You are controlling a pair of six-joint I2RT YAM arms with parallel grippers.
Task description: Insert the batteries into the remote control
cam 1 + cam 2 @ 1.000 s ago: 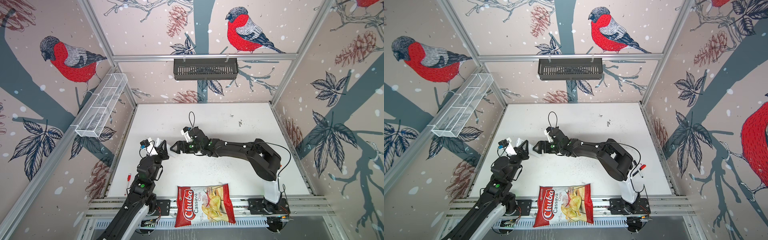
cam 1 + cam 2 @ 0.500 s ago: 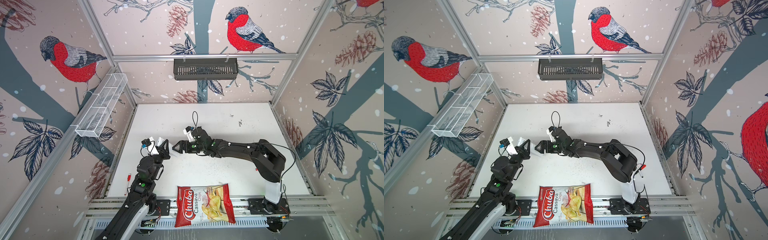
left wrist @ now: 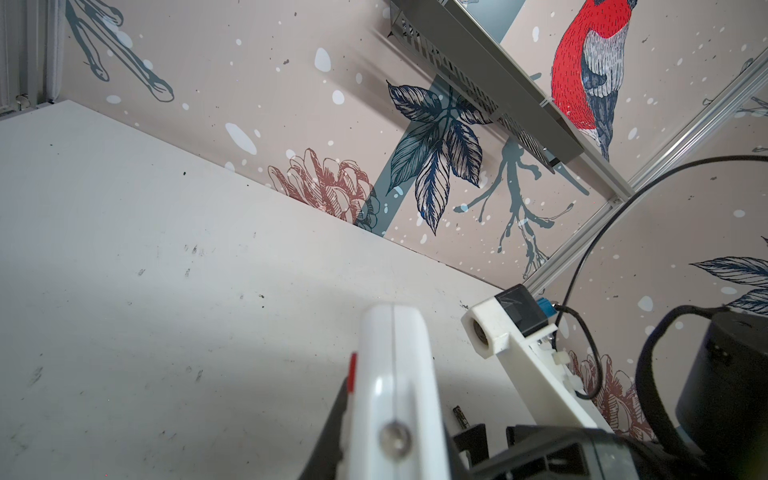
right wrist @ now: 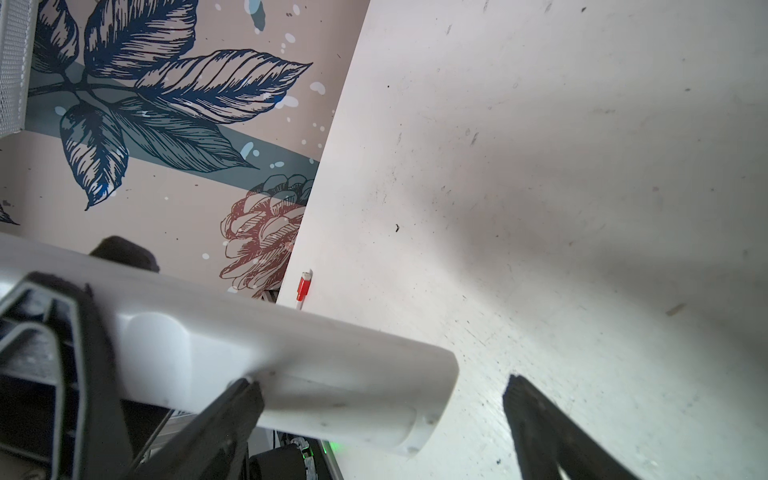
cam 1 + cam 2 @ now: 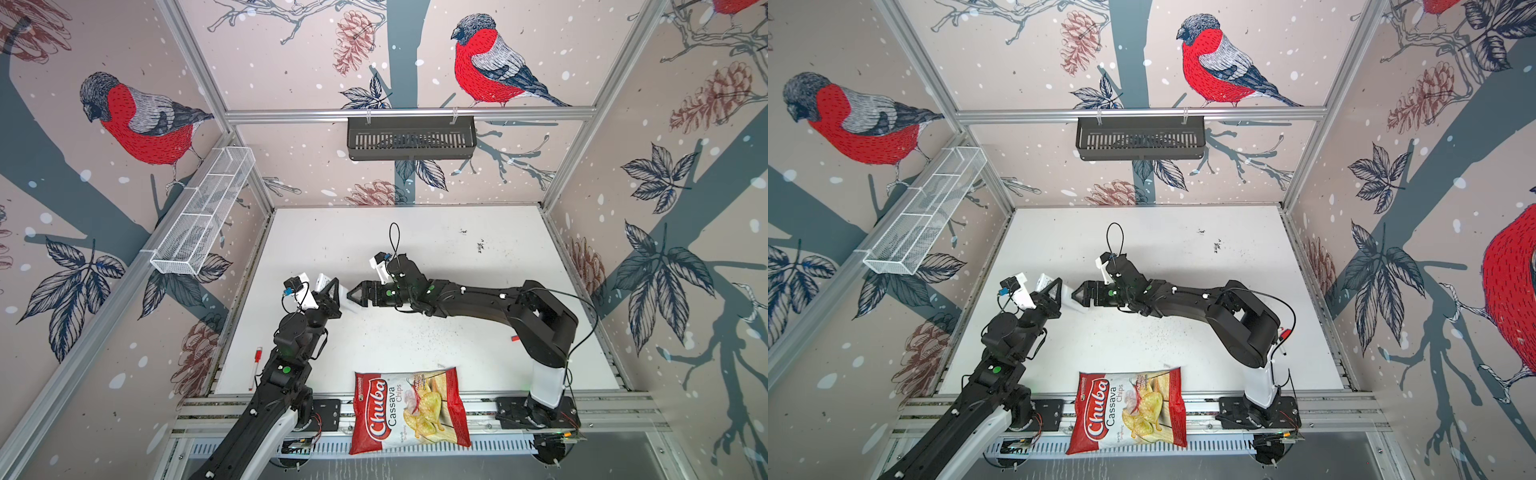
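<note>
The remote control (image 5: pixel 345 298) (image 5: pixel 1074 301) is a slim white bar held off the table, with my left gripper (image 5: pixel 332 291) (image 5: pixel 1054 291) shut on it. In the left wrist view the remote control (image 3: pixel 395 365) stands edge-on, a red strip on one side. My right gripper (image 5: pixel 353 296) (image 5: pixel 1077 294) is open at the bar's free end. In the right wrist view that end (image 4: pixel 332 374) lies between the spread fingers, one fingertip (image 4: pixel 245 395) against it, the other apart. A tiny dark cylinder (image 3: pixel 460 415), perhaps one of the batteries, lies on the table.
A chips bag (image 5: pixel 409 409) lies over the table's front edge. A red-capped marker (image 5: pixel 257 358) (image 4: pixel 304 286) rests by the left wall. A small red bit (image 5: pixel 515 338) sits near the right arm's elbow. A black basket (image 5: pixel 411 137) and a wire basket (image 5: pixel 203 212) hang on the walls.
The two grippers have moved slightly farther apart; my right arm's elbow has shifted a little to the right. The left grip on the remote control is unchanged.
</note>
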